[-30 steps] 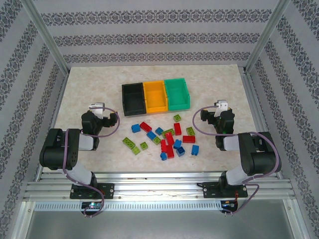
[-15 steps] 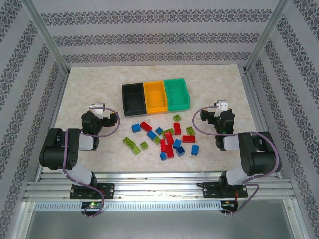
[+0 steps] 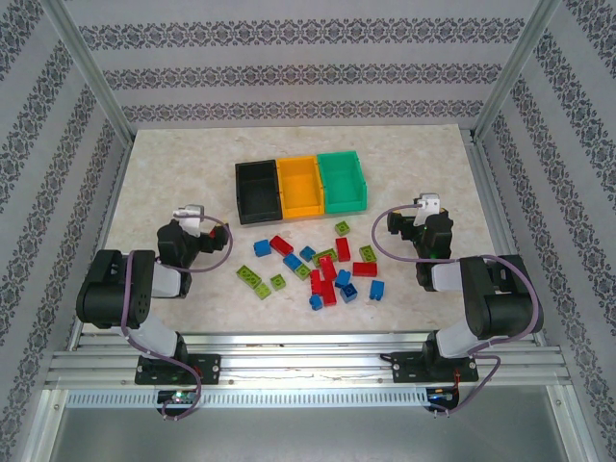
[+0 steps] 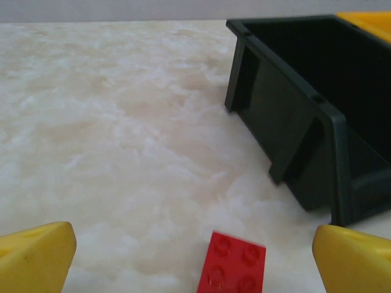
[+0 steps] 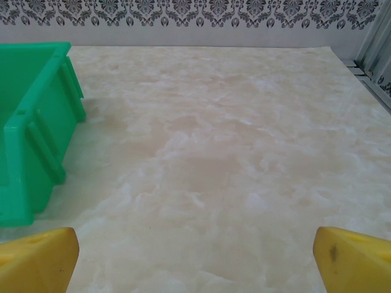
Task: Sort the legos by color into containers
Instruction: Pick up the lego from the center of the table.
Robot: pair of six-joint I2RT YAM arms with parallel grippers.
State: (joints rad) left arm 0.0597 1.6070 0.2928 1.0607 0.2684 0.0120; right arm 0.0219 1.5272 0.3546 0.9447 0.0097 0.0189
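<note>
Several legos in red, blue and lime green lie scattered on the table (image 3: 173,164) in front of the containers, among them a red one (image 3: 281,243), a blue one (image 3: 261,248) and a lime one (image 3: 252,278). The containers stand in a row: black (image 3: 258,192), orange-yellow (image 3: 300,185), green (image 3: 343,180). My left gripper (image 3: 217,234) is open at the pile's left; between its yellow fingers (image 4: 36,259) lies a red lego (image 4: 235,268), with the black container (image 4: 293,122) ahead on the right. My right gripper (image 3: 397,226) is open at the pile's right, the green container (image 5: 30,134) to its left.
Metal frame posts (image 3: 87,72) and patterned walls enclose the marble-look table. Its near edge is an aluminium rail (image 3: 308,361) where both arm bases sit. Bare table stretches to the right of the green container (image 5: 244,152) and to the left of the black one (image 4: 122,122).
My left gripper has shifted slightly toward the near edge of the table. The right arm, the legos and the containers have not moved.
</note>
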